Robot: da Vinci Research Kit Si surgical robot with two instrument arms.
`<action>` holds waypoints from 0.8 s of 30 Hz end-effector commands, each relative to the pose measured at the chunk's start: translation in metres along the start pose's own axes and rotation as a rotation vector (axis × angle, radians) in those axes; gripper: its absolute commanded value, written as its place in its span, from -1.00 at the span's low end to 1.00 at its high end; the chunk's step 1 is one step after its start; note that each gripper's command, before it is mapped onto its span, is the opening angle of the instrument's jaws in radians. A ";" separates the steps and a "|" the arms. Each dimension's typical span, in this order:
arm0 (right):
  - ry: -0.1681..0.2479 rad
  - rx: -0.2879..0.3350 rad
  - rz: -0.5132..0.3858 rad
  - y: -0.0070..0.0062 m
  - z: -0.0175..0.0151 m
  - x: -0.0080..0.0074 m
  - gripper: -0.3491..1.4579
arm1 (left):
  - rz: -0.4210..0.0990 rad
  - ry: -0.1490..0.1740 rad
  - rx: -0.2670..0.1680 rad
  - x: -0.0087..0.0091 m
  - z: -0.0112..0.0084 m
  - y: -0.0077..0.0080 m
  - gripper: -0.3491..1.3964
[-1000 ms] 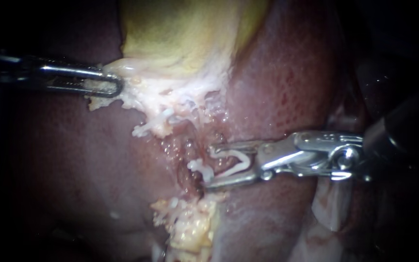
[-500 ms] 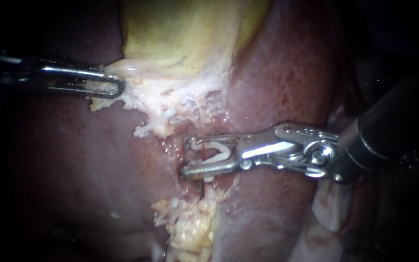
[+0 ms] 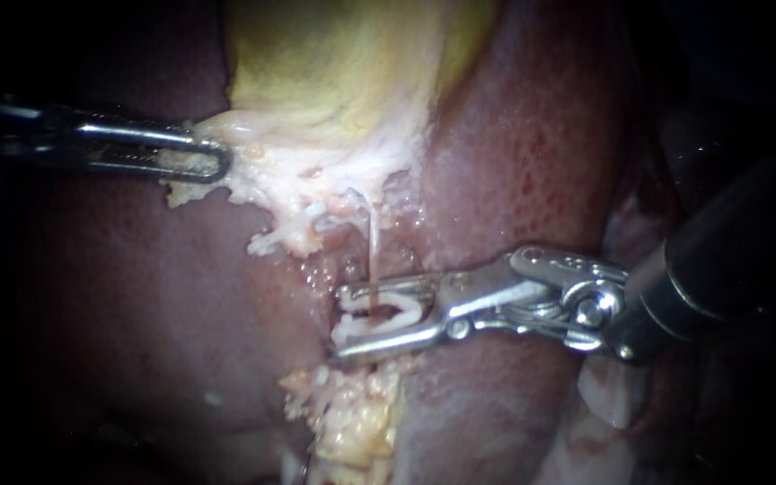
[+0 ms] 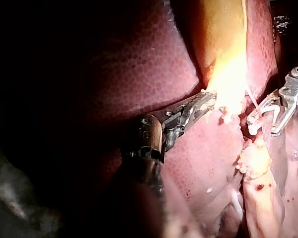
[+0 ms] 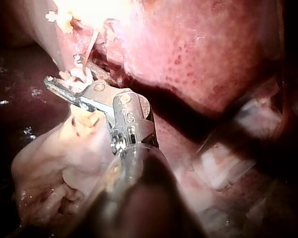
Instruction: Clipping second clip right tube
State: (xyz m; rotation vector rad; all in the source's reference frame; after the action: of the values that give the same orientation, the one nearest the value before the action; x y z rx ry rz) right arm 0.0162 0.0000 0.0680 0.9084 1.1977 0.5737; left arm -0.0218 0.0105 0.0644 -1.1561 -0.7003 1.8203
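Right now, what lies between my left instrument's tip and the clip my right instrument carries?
In the endoscope view, pale frayed tissue below the gallbladder fills that stretch, with a thin tube running down into the clip.

The left instrument (image 3: 199, 160) is slim polished steel, with long, narrow jaws slotted through like a loop, on a dark wrist. The right instrument (image 3: 341, 319) looks chunkier. It has bright silvery jaws, a round pivot screw (image 3: 592, 312) (a smaller rivet (image 3: 454, 329) sits further forward), linked metal plates and a smooth black cylindrical shaft (image 3: 720, 269).
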 end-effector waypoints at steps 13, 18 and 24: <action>-0.001 0.003 0.090 -0.0004 -0.0008 0.0000 -0.87 | 0.000 0.000 0.000 0.0001 0.0000 0.0001 -1.00; -0.002 0.004 0.131 -0.0005 -0.0012 -0.0002 -1.00 | 0.000 0.000 0.000 0.0001 0.0000 0.0001 -1.00; -0.002 0.005 0.130 -0.0006 -0.0012 -0.0002 -1.00 | 0.000 0.000 0.000 0.0001 0.0001 0.0000 -1.00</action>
State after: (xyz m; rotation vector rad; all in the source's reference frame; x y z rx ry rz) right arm 0.0148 -0.0002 0.0675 0.9960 1.1440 0.6750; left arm -0.0219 0.0105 0.0644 -1.1561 -0.6996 1.8200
